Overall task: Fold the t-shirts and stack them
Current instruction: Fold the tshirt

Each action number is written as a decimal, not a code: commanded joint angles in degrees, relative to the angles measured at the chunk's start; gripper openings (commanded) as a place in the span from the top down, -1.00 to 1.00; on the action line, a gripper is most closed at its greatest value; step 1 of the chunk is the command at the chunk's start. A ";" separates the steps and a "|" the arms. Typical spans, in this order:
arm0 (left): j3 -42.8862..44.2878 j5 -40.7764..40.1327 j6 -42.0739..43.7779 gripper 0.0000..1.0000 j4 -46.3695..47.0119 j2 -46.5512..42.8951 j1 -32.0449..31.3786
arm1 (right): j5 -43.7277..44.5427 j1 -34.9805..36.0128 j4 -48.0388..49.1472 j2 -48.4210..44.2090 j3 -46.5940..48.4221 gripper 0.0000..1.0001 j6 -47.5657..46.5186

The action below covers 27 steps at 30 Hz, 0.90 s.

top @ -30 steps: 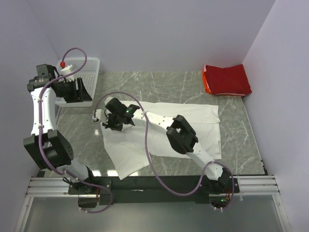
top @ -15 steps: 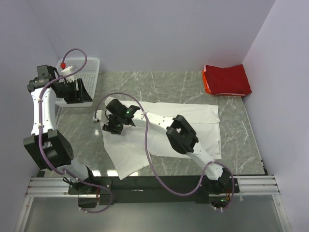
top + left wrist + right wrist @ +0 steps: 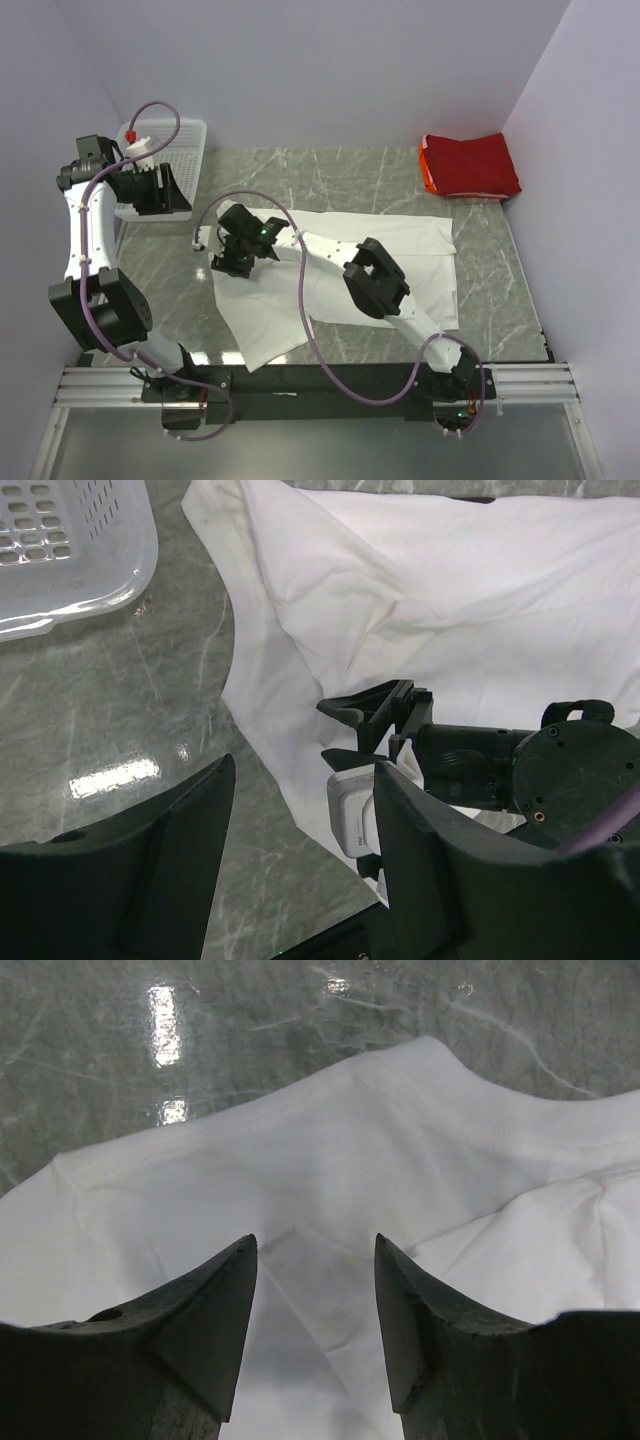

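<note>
Two shirts: the white shirt (image 3: 340, 275) lies rumpled mid-frame, and the red shirt (image 3: 470, 165) sits folded at upper right. The right end effector (image 3: 315, 1250) hangs over the white shirt's left edge, fingers apart, empty. The left end effector (image 3: 300, 780), also apart, hovers near the basket (image 3: 175, 135). A shallow pinch might catch one layer only and skew the fold. The worktop (image 3: 340, 170) is glossy grey marble between pale walls.

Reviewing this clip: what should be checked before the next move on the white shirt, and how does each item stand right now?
1. Right hand open, holding nothing: ok.
2. Left hand open, off the cloth: ok.
3. White t-shirt folded: not ok, it lies spread out and wrinkled.
4. Red t-shirt folded, at the far right corner: ok.
5. Shirts stacked: not ok, they lie apart.
6. Basket contents: cannot tell, the left arm covers much of it.
</note>
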 commanded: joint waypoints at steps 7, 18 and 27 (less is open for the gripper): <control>0.25 2.03 0.74 -0.26 0.56 -1.12 0.24 | -0.14 0.21 -2.70 1.18 1.39 0.32 -1.55; -0.28 2.56 0.65 -0.25 1.44 -1.03 0.33 | -6.11 0.03 -0.77 -5.24 -1.07 1.00 -1.11; -1.24 2.91 1.00 -0.25 1.62 -1.38 0.51 | -1.82 0.03 -2.78 -3.05 3.49 -0.43 1.00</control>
